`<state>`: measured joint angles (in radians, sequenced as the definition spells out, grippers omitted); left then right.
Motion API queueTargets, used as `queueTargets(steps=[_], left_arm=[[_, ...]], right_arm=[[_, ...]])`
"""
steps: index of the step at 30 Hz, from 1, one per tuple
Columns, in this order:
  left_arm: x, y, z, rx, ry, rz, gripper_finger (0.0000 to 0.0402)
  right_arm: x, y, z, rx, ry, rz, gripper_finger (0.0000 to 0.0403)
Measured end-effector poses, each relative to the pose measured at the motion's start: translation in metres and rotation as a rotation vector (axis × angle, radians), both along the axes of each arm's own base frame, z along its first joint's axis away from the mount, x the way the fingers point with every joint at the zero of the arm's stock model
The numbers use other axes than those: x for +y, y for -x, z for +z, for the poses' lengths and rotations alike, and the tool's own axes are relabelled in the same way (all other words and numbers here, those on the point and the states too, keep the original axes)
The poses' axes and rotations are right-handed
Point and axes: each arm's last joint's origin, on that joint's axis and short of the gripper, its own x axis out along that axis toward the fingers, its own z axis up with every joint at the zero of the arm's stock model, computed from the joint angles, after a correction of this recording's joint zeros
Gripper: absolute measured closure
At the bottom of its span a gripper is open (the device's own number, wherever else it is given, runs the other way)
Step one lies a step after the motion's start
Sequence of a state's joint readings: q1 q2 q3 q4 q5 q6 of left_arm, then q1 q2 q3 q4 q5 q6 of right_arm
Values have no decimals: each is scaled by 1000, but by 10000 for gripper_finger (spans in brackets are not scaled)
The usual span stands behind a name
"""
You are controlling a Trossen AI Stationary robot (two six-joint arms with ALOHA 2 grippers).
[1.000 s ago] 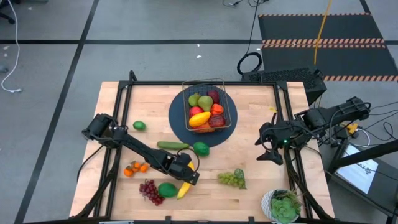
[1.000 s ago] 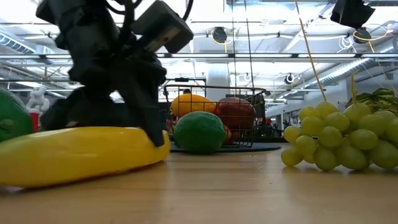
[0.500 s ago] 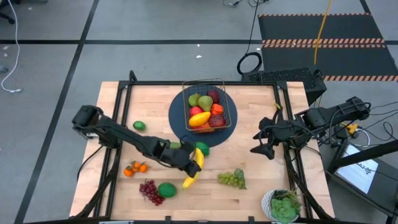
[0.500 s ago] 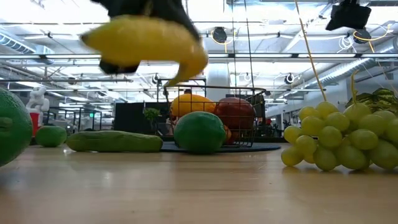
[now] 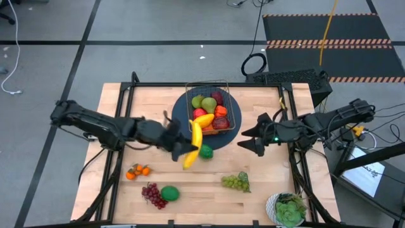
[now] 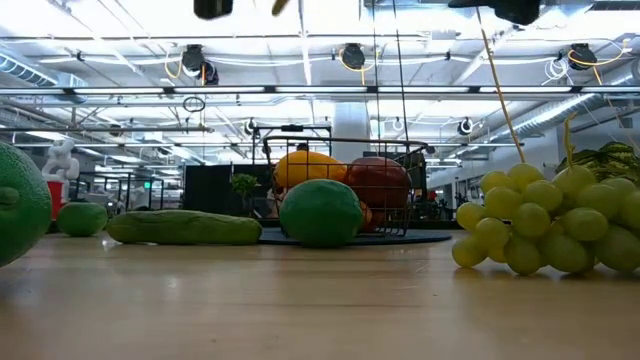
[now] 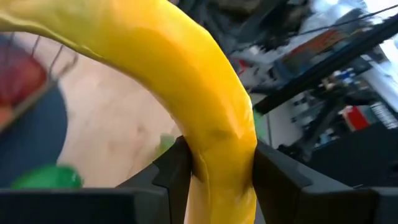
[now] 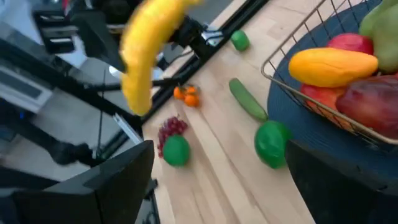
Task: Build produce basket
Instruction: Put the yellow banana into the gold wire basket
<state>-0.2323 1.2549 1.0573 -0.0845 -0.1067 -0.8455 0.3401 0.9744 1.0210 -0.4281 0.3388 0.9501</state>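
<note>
The left fingers hold the stiff, smooth, likely light banana at its middle, near the frame's center beside the basket, while the right fingers stay wide

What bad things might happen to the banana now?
1. The left gripper pinches the banana near its middle, so it might swing or slip and drop onto the table.
2. The basket already looks crowded with fruit, so the banana may roll off the pile.
3. The open right gripper waits beside the basket; the arms might bump.
</note>
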Motion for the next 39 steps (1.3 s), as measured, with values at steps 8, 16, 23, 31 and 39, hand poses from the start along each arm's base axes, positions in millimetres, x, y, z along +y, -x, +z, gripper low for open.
queueTargets(steps=[8,16,23,31,39], left_arm=[[17,38,43,-217,-112,7,253],[29,72,70,-357,-231,46,252],[34,87,79,-413,-413,64,252],[35,87,79,-424,-836,35,252],[37,85,78,-384,-1113,46,252]], right_arm=[[10,-28,-9,-32,-92,-35,46],[20,-57,-13,-148,-175,-56,46],[21,-72,-4,-318,-181,-67,46],[25,-71,-2,-333,-211,-54,46],[18,-72,-1,-335,-139,-56,46]])
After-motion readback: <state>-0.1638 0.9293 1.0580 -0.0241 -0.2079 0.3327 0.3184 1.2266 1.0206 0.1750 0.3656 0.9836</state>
